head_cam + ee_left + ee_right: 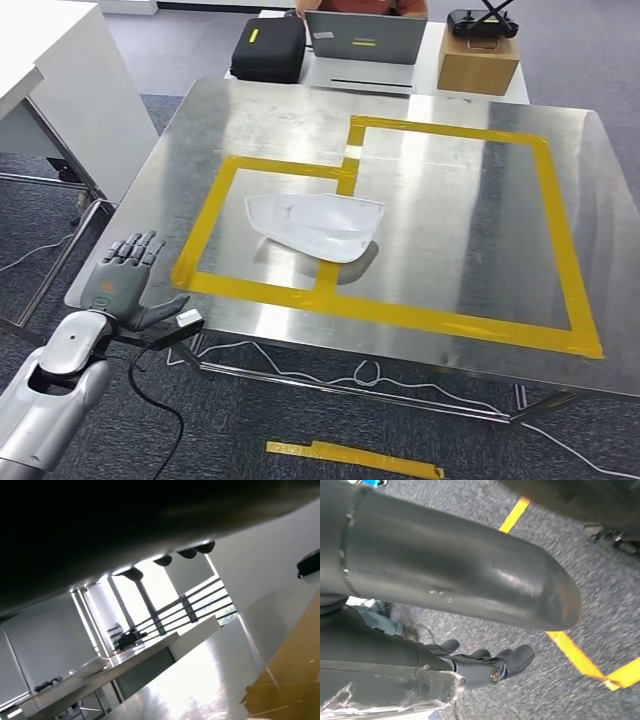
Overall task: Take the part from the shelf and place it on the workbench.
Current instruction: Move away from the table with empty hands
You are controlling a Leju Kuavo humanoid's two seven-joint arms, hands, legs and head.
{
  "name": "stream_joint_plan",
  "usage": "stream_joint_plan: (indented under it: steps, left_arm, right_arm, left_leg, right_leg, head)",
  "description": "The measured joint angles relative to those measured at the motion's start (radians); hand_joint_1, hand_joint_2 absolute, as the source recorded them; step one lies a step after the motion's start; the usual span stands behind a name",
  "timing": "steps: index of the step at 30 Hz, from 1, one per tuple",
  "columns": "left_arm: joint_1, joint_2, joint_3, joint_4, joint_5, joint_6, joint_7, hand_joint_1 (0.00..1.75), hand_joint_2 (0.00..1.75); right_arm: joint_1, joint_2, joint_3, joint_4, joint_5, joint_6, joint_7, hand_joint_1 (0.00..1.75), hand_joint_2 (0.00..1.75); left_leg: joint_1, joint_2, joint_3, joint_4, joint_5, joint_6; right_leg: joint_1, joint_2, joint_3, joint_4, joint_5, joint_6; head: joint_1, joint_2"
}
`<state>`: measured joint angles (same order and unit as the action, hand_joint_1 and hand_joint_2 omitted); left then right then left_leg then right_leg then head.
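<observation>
The white curved part (pixel 317 224) lies on the steel workbench (pixel 468 220), across the right edge of the smaller yellow tape rectangle (pixel 198 232). My left hand (pixel 124 280) hovers at the bench's front left corner, left of the part, fingers spread and holding nothing. In the left wrist view its dark fingertips (pixel 132 574) hang over the shiny bench top, with yellow tape (pixel 290 680) nearby. My right hand (pixel 444 575) hangs over the grey carpet, its fingers (pixel 490 664) stretched out and holding nothing.
A larger yellow tape rectangle (pixel 558 230) marks the bench's right side. Behind the bench stand a black case (pixel 268 48), a laptop (pixel 365 38) with a person behind it, and a cardboard box (pixel 477 60). A white table (pixel 60 90) stands left. Cables (pixel 362 375) and a tape strip (pixel 355 458) lie on the floor.
</observation>
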<state>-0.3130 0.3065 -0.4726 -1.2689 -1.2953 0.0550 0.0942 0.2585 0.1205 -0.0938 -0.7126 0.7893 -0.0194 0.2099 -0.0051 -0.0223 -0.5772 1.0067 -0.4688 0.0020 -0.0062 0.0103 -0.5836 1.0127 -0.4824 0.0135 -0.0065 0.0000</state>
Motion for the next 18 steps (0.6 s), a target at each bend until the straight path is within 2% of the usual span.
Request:
stream_joint_plan:
  steps: [2, 3, 5, 6, 7, 8, 9, 10, 11, 12, 13, 16, 18]
  left_arm:
    - [-0.001, 0.001, 0.000, 0.000, 0.000, 0.000, 0.000, 0.00, 0.00]
    - [-0.001, 0.002, 0.001, 0.000, 0.000, 0.000, 0.000, 0.00, 0.00]
    - [0.000, 0.002, 0.000, 0.000, 0.000, 0.000, 0.000, 0.00, 0.00]
    - [0.003, 0.002, 0.000, 0.000, 0.000, 0.000, 0.000, 0.00, 0.00]
    - [0.005, 0.002, 0.000, 0.000, 0.000, 0.000, 0.000, 0.00, 0.00]
    - [0.007, 0.002, 0.000, 0.000, 0.000, -0.001, 0.000, 0.00, 0.00]
    - [0.008, 0.002, 0.000, 0.000, 0.000, -0.001, 0.000, 0.00, 0.00]
    - [0.008, 0.002, 0.000, 0.000, 0.000, -0.001, 0.000, 0.00, 0.00]
    - [0.007, 0.002, 0.000, 0.000, 0.000, -0.001, 0.000, 0.00, 0.00]
    - [0.005, 0.002, 0.000, 0.000, 0.000, -0.001, 0.000, 0.00, 0.00]
    - [0.005, 0.002, 0.000, 0.000, 0.000, -0.001, 0.000, 0.00, 0.00]
    - [0.004, 0.003, 0.001, -0.001, 0.000, 0.000, 0.000, 0.00, 0.00]
    - [0.002, 0.003, 0.001, -0.002, 0.000, 0.000, 0.000, 0.00, 0.00]
  right_arm:
    - [0.000, 0.000, -0.001, 0.000, 0.000, 0.000, 0.000, 0.00, 0.00]
    - [0.000, -0.001, -0.001, 0.000, 0.000, 0.000, 0.000, 0.00, 0.00]
    - [0.000, -0.001, -0.001, 0.000, 0.000, 0.000, 0.000, 0.00, 0.00]
    - [0.000, -0.001, -0.001, 0.000, 0.000, 0.000, 0.000, 0.00, 0.00]
    - [0.000, -0.001, -0.001, 0.000, 0.000, 0.000, 0.000, 0.00, 0.00]
    - [0.000, -0.001, -0.001, 0.000, 0.000, 0.000, 0.000, 0.00, 0.00]
    - [0.000, -0.001, -0.001, 0.000, 0.000, 0.000, 0.000, 0.00, 0.00]
    - [0.000, -0.001, -0.001, 0.000, 0.000, 0.000, 0.000, 0.00, 0.00]
    - [0.000, -0.001, -0.001, 0.000, 0.000, 0.000, 0.000, 0.00, 0.00]
    - [0.000, -0.001, -0.001, 0.000, 0.000, 0.000, 0.000, 0.00, 0.00]
    - [0.000, -0.001, -0.001, 0.000, 0.000, 0.000, 0.000, 0.00, 0.00]
    - [0.000, -0.001, -0.001, 0.000, 0.000, 0.000, 0.000, 0.00, 0.00]
    - [-0.001, -0.001, 0.000, 0.000, 0.000, 0.000, 0.000, 0.00, 0.00]
  left_leg:
    - [0.003, 0.004, -0.009, 0.025, -0.021, -0.011]
    - [0.004, 0.006, -0.026, 0.064, -0.045, -0.016]
    - [0.008, 0.010, -0.085, 0.187, -0.105, -0.025]
    - [0.010, 0.010, -0.114, 0.243, -0.125, -0.028]
    - [0.012, 0.010, -0.131, 0.272, -0.126, -0.030]
    - [0.014, 0.010, -0.129, 0.264, -0.108, -0.031]
    - [0.016, 0.012, -0.108, 0.217, -0.073, -0.031]
    - [0.017, 0.017, -0.074, 0.148, -0.035, -0.030]
    - [0.016, 0.022, -0.040, 0.080, -0.008, -0.029]
    - [0.014, 0.026, -0.015, 0.031, 0.006, -0.025]
    - [0.012, 0.028, -0.003, 0.006, 0.008, -0.020]
    - [0.009, 0.023, 0.000, -0.005, 0.006, -0.001]
    - [0.011, 0.022, 0.003, -0.011, 0.009, 0.013]
  right_leg:
    - [-0.002, -0.003, 0.006, -0.009, 0.004, -0.012]
    - [-0.004, -0.005, 0.009, -0.013, 0.006, -0.017]
    - [-0.003, -0.009, 0.012, -0.014, 0.004, -0.022]
    - [-0.003, -0.010, 0.012, -0.014, 0.004, -0.023]
    - [-0.003, -0.011, 0.012, -0.014, 0.003, -0.023]
    - [-0.003, -0.012, 0.013, -0.014, 0.002, -0.023]
    - [-0.003, -0.013, 0.015, -0.014, 0.001, -0.021]
    - [-0.003, -0.013, 0.018, -0.013, -0.001, -0.019]
    - [-0.001, -0.014, 0.019, -0.012, -0.003, -0.015]
    - [0.000, -0.014, 0.020, -0.011, -0.005, -0.010]
    - [0.002, -0.015, 0.019, -0.010, -0.006, -0.005]
    - [0.000, -0.018, 0.017, -0.008, -0.011, 0.011]
    - [-0.002, -0.016, -0.009, 0.044, -0.044, 0.020]
  head:
    - [-0.002, 0.000]
    - [-0.004, 0.000]
    - [-0.007, 0.000]
    - [-0.007, 0.000]
    - [-0.007, 0.000]
    - [-0.006, 0.000]
    - [-0.006, 0.000]
    - [-0.006, 0.000]
    - [-0.007, 0.000]
    - [-0.006, 0.000]
    - [-0.005, 0.000]
    - [-0.004, 0.000]
    - [-0.002, 0.000]
